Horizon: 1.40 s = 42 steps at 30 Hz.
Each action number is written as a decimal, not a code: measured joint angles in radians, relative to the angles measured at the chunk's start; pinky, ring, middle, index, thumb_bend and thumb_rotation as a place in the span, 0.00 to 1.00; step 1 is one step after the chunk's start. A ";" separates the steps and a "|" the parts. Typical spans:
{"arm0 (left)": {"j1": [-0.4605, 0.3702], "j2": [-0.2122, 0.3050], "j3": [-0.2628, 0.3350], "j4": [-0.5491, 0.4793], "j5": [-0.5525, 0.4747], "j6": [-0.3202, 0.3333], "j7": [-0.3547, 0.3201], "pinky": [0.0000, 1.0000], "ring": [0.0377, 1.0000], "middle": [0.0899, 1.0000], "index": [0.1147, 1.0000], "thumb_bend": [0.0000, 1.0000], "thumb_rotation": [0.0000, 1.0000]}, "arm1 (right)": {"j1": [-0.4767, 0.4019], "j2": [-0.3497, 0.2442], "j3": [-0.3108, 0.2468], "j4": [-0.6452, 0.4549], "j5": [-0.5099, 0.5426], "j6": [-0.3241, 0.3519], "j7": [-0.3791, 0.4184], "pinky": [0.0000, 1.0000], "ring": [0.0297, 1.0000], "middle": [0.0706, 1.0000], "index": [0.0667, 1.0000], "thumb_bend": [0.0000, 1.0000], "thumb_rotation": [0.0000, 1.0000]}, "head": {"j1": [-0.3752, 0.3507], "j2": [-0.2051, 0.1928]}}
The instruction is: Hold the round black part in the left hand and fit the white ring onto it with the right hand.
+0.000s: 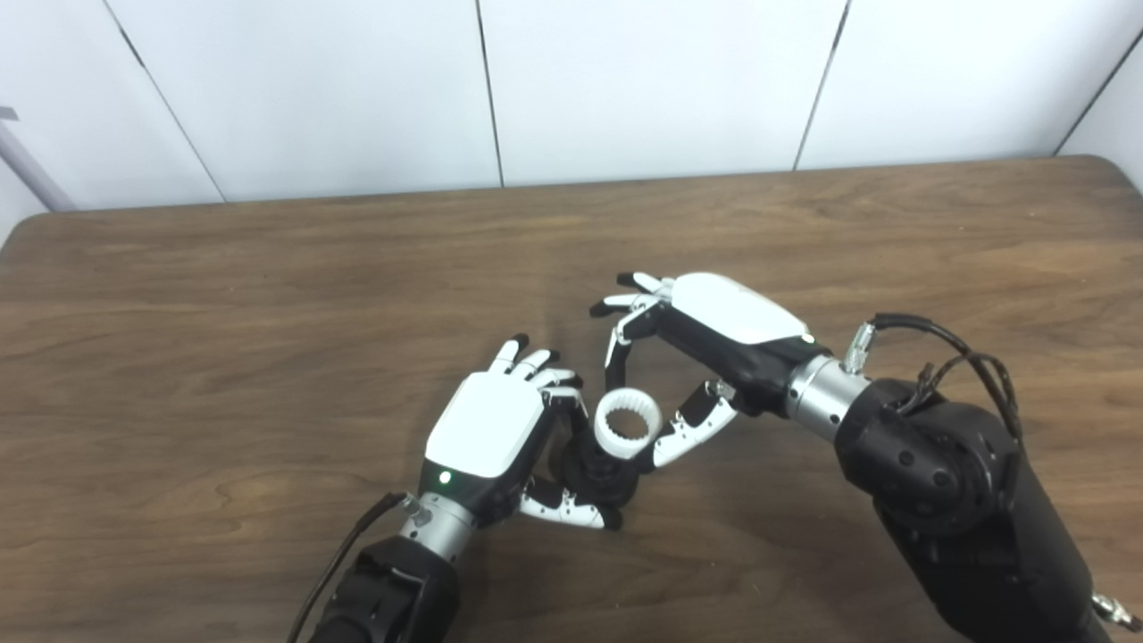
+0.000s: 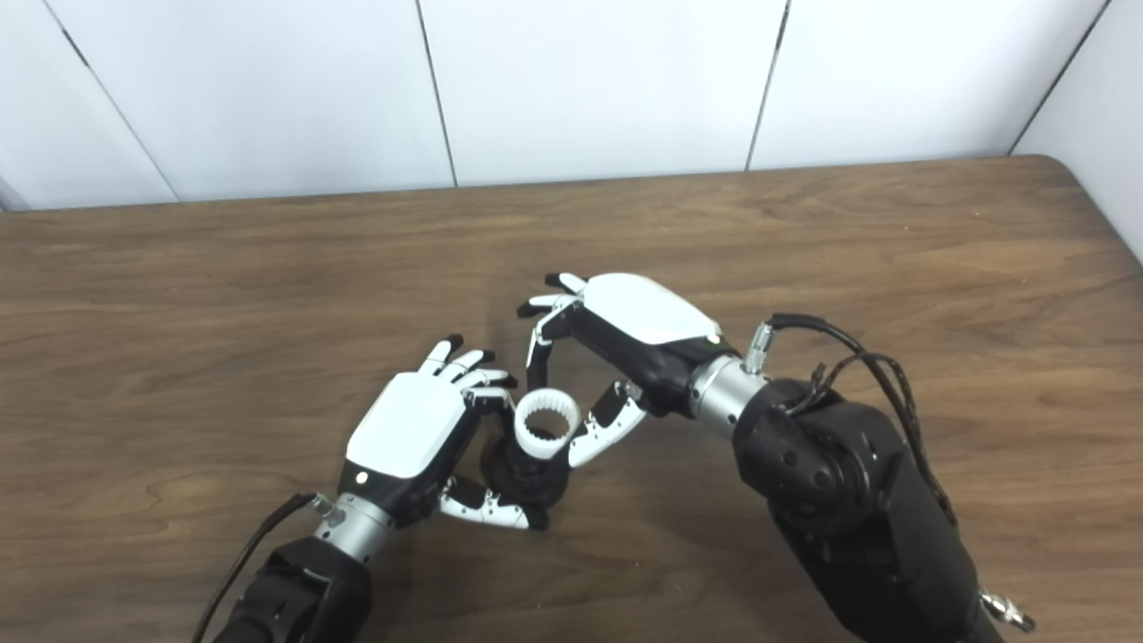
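While its fingers and thumb curl around the round black plastic part (image 1: 600,471), the left hand (image 1: 500,438) holds that part just above the brown wooden table (image 1: 268,295). The toothed white plastic ring (image 1: 628,425) is held over the part by the right hand, not yet fitted on it. Just beside it, the right hand (image 1: 714,335) arches over with fingers spread, thumb (image 1: 692,429) touching the ring's outer side. Both views agree; the left palm hides the part's near side.

A brown wooden table (image 1: 268,295) with rounded far corners stands against a white panelled wall (image 1: 661,80) with dark seams.
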 measured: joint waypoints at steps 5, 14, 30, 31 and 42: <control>0.000 0.000 0.000 0.000 0.000 0.000 0.000 1.00 0.90 0.77 0.42 0.53 0.06 | 0.011 0.002 0.006 0.011 -0.004 -0.002 0.001 1.00 1.00 0.88 0.45 0.52 0.13 | -0.005 0.000; 0.000 0.000 0.000 -0.001 0.000 0.000 -0.002 1.00 0.90 0.77 0.42 0.53 0.06 | 0.018 0.019 0.011 0.027 -0.004 -0.004 -0.001 1.00 1.00 0.88 0.45 0.52 0.13 | -0.011 0.002; 0.000 0.002 0.001 -0.014 0.002 0.002 -0.022 1.00 0.90 0.77 0.42 0.53 0.06 | 0.029 0.042 0.022 0.046 -0.023 -0.006 -0.002 1.00 1.00 0.88 0.45 0.52 0.13 | -0.011 0.003; 0.000 0.002 0.001 -0.014 0.002 0.002 -0.022 1.00 0.90 0.77 0.42 0.53 0.06 | 0.030 0.044 0.023 0.049 -0.024 -0.007 -0.003 1.00 1.00 0.88 0.45 0.52 0.13 | -0.011 0.003; 0.001 0.002 0.001 -0.014 0.002 0.003 -0.022 1.00 0.90 0.77 0.42 0.52 0.06 | 0.042 0.058 0.031 0.074 -0.026 -0.035 -0.023 1.00 1.00 0.88 0.45 0.52 0.13 | -0.011 0.003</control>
